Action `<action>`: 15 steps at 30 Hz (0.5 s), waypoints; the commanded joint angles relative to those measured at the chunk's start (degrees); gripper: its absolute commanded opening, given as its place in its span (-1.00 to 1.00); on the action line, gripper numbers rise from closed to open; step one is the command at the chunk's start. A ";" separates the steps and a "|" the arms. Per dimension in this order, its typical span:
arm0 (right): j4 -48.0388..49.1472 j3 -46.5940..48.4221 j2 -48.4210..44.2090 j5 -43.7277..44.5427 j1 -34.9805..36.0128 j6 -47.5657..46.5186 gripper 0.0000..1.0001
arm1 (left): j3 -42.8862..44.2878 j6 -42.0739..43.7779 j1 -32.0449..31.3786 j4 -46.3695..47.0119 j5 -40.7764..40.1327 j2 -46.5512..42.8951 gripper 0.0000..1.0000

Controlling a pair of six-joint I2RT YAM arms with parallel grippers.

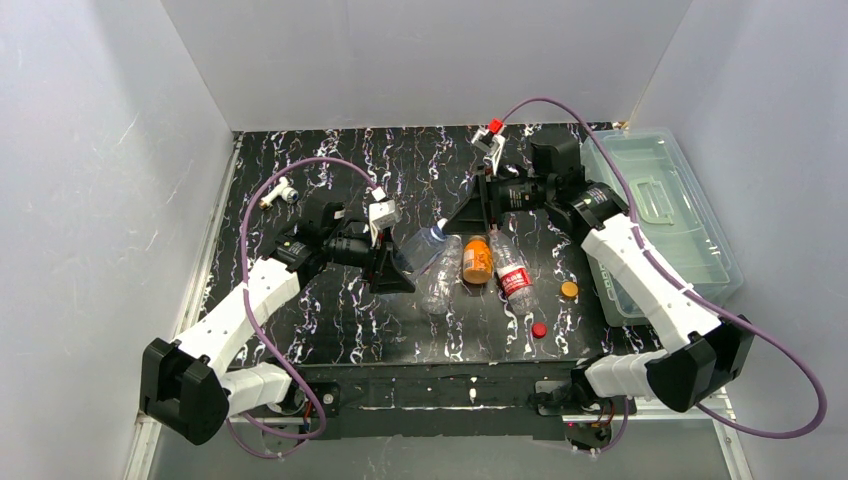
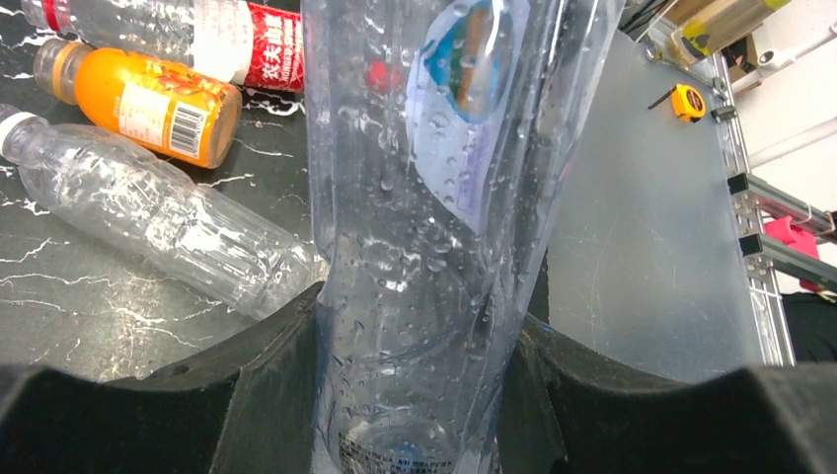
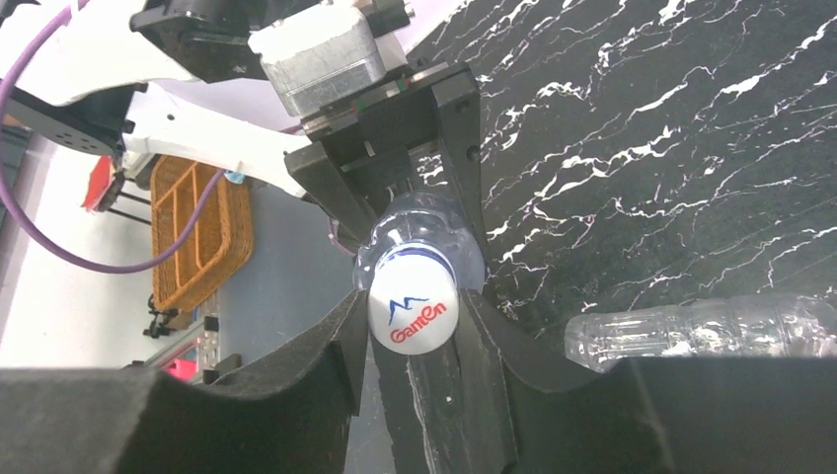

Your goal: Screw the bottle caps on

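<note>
Black marble-look worktop [image 1: 330, 330] with white veining, pale grey walls on three sides.

Left gripper [image 2: 419, 336]: pressed together on the body of the clear thin-walled plastic bottle with a blue label [image 2: 424, 217]. The bottle is held off the surface over the middle of the worktop, neck pointing toward the right edge. Droplets bead its wall.

Right gripper [image 3: 413, 304]: pinching the white round screw cap printed with a red-and-blue logo [image 3: 413, 314], which sits at that bottle's mouth. I cannot tell whether the threads have caught.

Loose on the surface toward the right edge: one orange-yellow round cap [image 1: 569, 289], and one red round cap [image 1: 539, 330] nearer the near edge.

Lying near the middle, close side by side:
- a clear ribbed bottle [image 1: 442, 285]
- an orange juice bottle [image 1: 477, 260]
- a clear bottle with a red label [image 1: 513, 272]

Risks, my judgement:
- Cross-threading if my two wrists are not on one axis; the cap would jam crooked.
- The soft wall may buckle or spin under the left pads once torque rises, so the cap turns nothing.
- The cap is smooth, hard and small, so the right pads may slip round it instead of driving it.
- A slack left grip would drop the bottle onto those lying below.
</note>
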 commanded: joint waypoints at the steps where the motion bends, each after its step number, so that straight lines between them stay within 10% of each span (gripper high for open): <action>1: -5.58 0.98 0.85 -5.05 3.36 -0.40 -0.07 | 1.83 -1.09 0.46 4.06 -3.18 -0.77 -1.00; 15: -5.90 2.69 2.89 -2.98 3.49 0.44 0.00 | -1.06 1.37 -0.89 4.90 -2.77 -3.22 -1.00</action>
